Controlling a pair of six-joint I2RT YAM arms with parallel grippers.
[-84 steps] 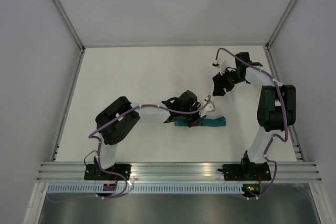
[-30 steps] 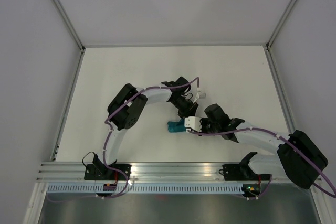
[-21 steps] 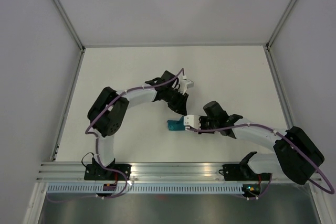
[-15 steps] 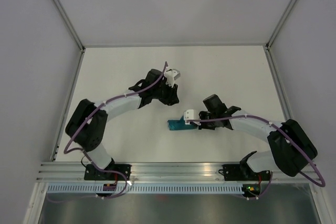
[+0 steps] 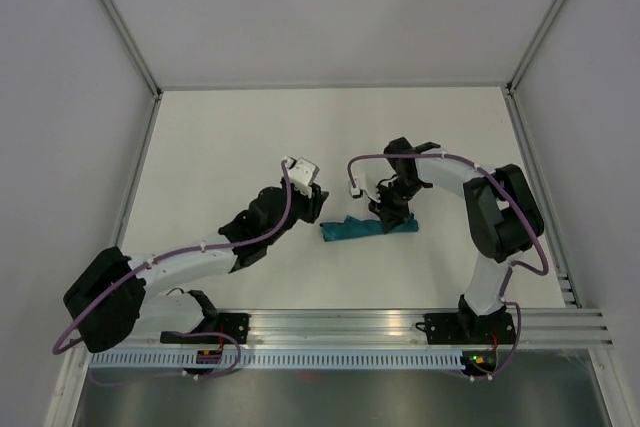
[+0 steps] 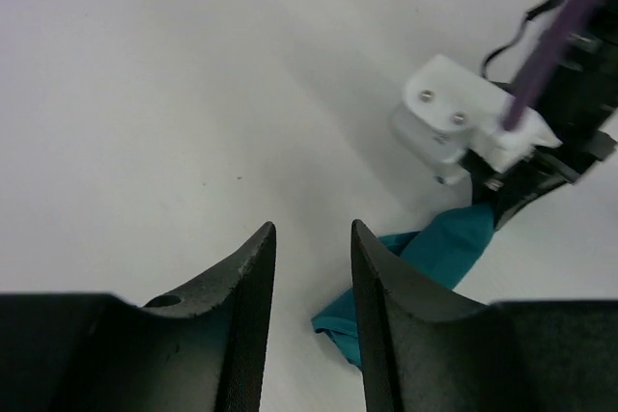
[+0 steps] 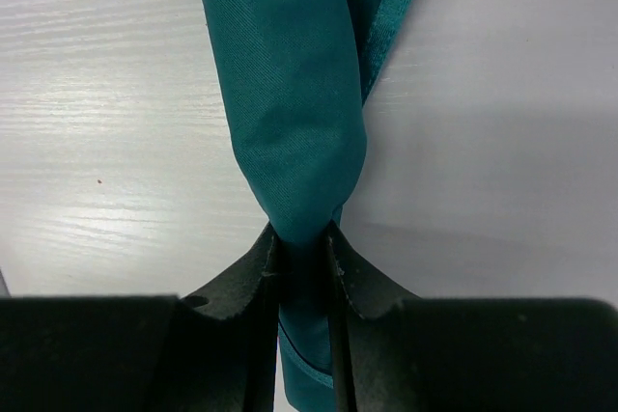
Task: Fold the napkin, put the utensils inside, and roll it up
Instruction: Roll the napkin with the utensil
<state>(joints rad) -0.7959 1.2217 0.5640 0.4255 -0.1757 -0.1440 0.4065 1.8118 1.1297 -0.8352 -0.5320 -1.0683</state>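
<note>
The teal napkin (image 5: 350,231) lies on the white table as a long, narrow roll. My right gripper (image 5: 392,217) comes down on its right part from the far side. In the right wrist view that gripper (image 7: 303,238) is shut on the bunched napkin (image 7: 290,74), which runs away from the jaws. My left gripper (image 5: 312,209) sits just left of the roll's left end. In the left wrist view it (image 6: 309,238) is open with nothing between its fingers, and the napkin (image 6: 454,243) lies beyond its right finger. The utensils are hidden.
The right wrist's white camera mount (image 6: 449,123) and purple cable hang just above the napkin. The left arm stretches low across the near left of the table (image 5: 220,147). Metal rails (image 5: 340,325) run along the near edge.
My left gripper has lifted from the napkin, moved off to its left and opened. The right gripper came down and closed on the roll, which now lies longer.
</note>
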